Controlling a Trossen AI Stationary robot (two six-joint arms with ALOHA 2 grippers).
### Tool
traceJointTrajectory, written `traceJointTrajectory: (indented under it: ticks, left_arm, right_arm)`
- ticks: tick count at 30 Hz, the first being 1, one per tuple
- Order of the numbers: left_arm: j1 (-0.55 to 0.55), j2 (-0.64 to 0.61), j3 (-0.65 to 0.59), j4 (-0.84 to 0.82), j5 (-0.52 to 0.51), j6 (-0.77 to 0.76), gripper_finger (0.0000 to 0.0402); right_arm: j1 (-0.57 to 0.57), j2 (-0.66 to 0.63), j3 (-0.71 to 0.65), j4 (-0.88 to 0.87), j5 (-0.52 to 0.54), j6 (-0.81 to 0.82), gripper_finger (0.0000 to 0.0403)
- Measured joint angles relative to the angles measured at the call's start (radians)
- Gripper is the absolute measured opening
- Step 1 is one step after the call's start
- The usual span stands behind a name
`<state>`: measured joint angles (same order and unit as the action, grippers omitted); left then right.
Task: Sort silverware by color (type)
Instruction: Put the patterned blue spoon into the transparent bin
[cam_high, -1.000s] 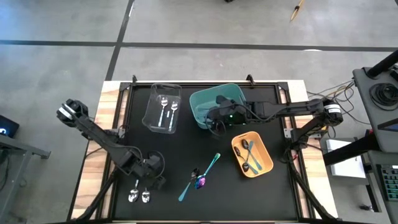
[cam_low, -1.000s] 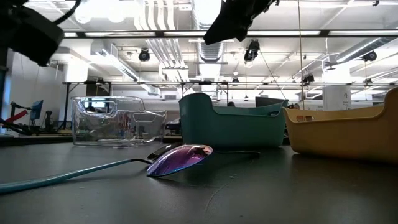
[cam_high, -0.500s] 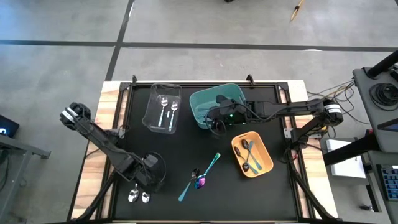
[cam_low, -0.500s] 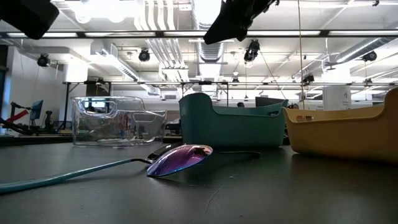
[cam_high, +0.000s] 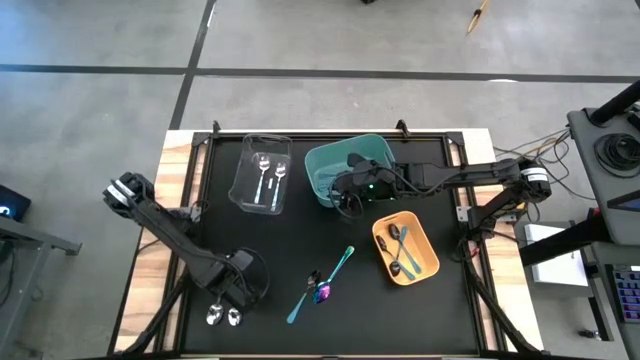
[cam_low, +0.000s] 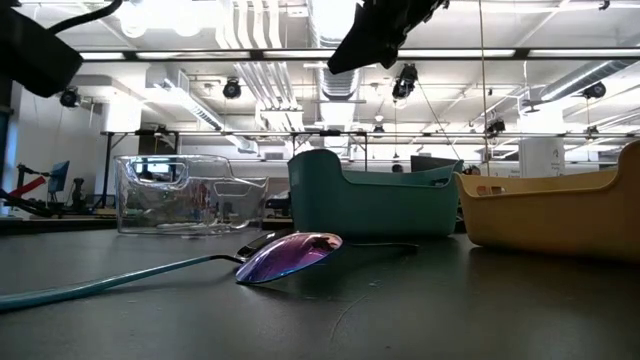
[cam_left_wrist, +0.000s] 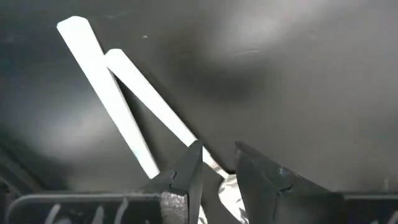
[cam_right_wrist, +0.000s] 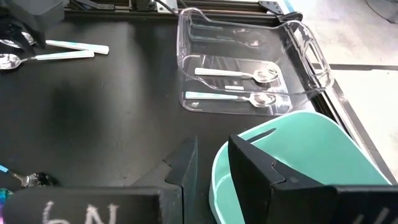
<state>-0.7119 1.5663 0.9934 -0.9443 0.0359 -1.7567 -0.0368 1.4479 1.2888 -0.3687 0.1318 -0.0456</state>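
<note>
Two silver spoons (cam_high: 223, 317) lie side by side flat on the black table near its near left corner; their handles (cam_left_wrist: 109, 93) show bright in the left wrist view. My left gripper (cam_high: 234, 290) hovers low over them, open, its fingertips (cam_left_wrist: 217, 148) on either side of one spoon's neck. An iridescent purple spoon (cam_high: 321, 293) and a teal-handled utensil (cam_high: 338, 266) lie crossed mid-table. My right gripper (cam_high: 345, 198) waits open above the teal bin's near rim (cam_right_wrist: 273, 134), holding nothing. My left gripper comes from above with its fingers across one silver spoon's neck (cam_left_wrist: 213, 169), one finger on each side. Whether they touch it, I cannot tell. The spoon lies flat on the table.
A clear bin (cam_high: 246, 185) at far left holds two silver spoons (cam_right_wrist: 230, 84). The teal bin (cam_high: 322, 162) stands far centre. An orange bin (cam_high: 428, 255) to the right holds dark spoons. Black table with loose utensils on it lies between the bins and the near edge.
My left gripper has moved a little toward the table's near edge and down, closing on the two silver spoons. The spoons and my right arm have kept still.
</note>
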Motion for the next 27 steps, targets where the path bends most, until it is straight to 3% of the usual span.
traceJointTrajectory:
  ticks: [14,27]
  left_arm:
    - [-0.027,0.071,-0.001,-0.045,-0.008,-0.027,0.0151]
    - [-0.027,0.096,-0.021,-0.039,-0.033,-0.015,0.0157]
  right_arm:
    - [0.0,0.001,-0.002,0.001,0.0,0.001,0.0082]
    - [0.0,0.001,-0.002,0.001,0.0,0.009,0.0082]
